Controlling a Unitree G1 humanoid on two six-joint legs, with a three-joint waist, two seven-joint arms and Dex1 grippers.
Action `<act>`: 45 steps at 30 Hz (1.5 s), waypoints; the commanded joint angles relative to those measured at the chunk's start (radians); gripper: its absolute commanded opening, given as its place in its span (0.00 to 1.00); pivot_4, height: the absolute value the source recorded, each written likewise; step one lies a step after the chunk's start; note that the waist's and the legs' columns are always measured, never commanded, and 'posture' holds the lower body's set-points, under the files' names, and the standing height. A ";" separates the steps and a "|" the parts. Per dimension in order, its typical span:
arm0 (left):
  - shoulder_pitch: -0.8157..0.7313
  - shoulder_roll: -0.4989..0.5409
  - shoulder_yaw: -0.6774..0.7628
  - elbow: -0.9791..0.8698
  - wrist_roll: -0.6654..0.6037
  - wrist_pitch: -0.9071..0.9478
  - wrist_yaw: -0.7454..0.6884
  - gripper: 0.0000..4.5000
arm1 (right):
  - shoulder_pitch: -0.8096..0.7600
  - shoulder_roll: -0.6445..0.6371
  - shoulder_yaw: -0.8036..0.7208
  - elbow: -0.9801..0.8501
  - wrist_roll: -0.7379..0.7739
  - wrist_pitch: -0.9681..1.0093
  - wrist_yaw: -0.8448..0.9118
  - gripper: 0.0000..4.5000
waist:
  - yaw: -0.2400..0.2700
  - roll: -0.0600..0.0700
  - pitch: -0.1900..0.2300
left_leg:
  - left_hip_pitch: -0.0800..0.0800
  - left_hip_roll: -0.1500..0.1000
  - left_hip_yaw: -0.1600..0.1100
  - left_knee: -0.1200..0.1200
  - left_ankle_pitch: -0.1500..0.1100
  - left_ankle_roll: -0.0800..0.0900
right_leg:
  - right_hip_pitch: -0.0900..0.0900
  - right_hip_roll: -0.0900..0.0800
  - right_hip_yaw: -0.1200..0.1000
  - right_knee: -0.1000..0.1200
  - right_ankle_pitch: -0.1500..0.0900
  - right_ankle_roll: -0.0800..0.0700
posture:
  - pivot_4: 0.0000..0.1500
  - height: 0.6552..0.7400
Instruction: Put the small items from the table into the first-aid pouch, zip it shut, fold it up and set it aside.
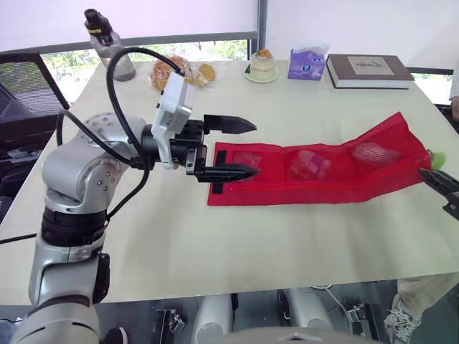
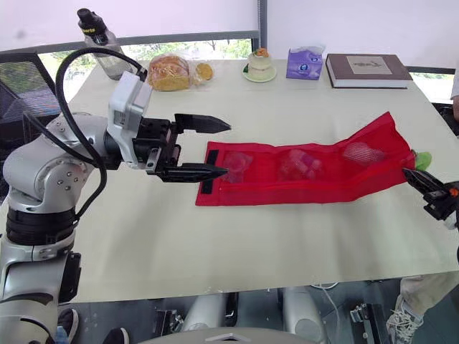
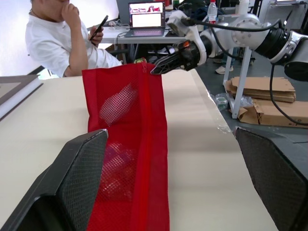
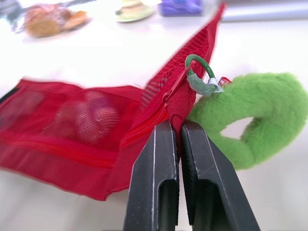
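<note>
Lying stretched out across the middle of the desk (image 1: pixel 215 244) is the red pouch (image 1: pixel 315 168); it is unfolded, and its three net pockets each have small things (image 1: pixel 308 165) inside. Its left end is flat on the desk; its right end is lifted up off the desk. The right tool (image 4: pixel 177 127) has its two fingers pressed close together on the cloth at that raised end, by the zip, so it is holding the red pouch. A green fuzzy ring (image 4: pixel 255 120) hangs at the same end, right beside the fingers.

The left tool (image 1: pixel 255 148) is at the pouch's other end; it is spread wide and holds nothing. Its lower finger reaches over the left end of the pouch; it does not touch.

Along the far side of the desk, well away from the pouch, are a bottle (image 1: pixel 107 39), a bag of bread (image 1: pixel 168 72), a small cake on a plate (image 1: pixel 262 66), a purple tissue pack (image 1: pixel 307 63) and a book (image 1: pixel 369 70).

Past the right end of the desk, a person (image 3: pixel 57 38) sits holding a phone (image 3: pixel 98 26); a laptop (image 3: pixel 147 19) is open behind them.
</note>
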 commanded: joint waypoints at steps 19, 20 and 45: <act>0.130 0.013 0.096 -0.084 -0.025 0.044 0.147 1.00 | -0.510 0.042 0.880 -0.050 -0.444 -0.100 0.128 0.21 | 0.004 -0.002 0.001 | -0.003 0.000 -0.001 0.000 0.000 0.000 | -0.001 -0.002 -0.002 -0.004 0.002 -0.004 | 1.00 0.98; 0.158 0.017 0.109 -0.090 -0.027 0.052 0.163 1.00 | -0.503 0.041 0.871 -0.060 -0.442 -0.097 0.133 0.34 | 0.004 -0.002 0.001 | -0.003 0.000 -0.001 0.000 0.000 0.000 | -0.001 -0.001 -0.002 -0.003 0.002 -0.004 | 1.00 0.98; 0.386 -0.246 0.381 0.170 -0.182 0.615 0.821 1.00 | -0.336 -0.067 0.238 -0.197 0.042 -0.009 0.253 0.99 | 0.008 -0.004 0.001 | -0.001 0.000 -0.001 0.001 0.000 0.000 | 0.000 -0.003 -0.003 0.001 0.002 -0.004 | 1.00 0.98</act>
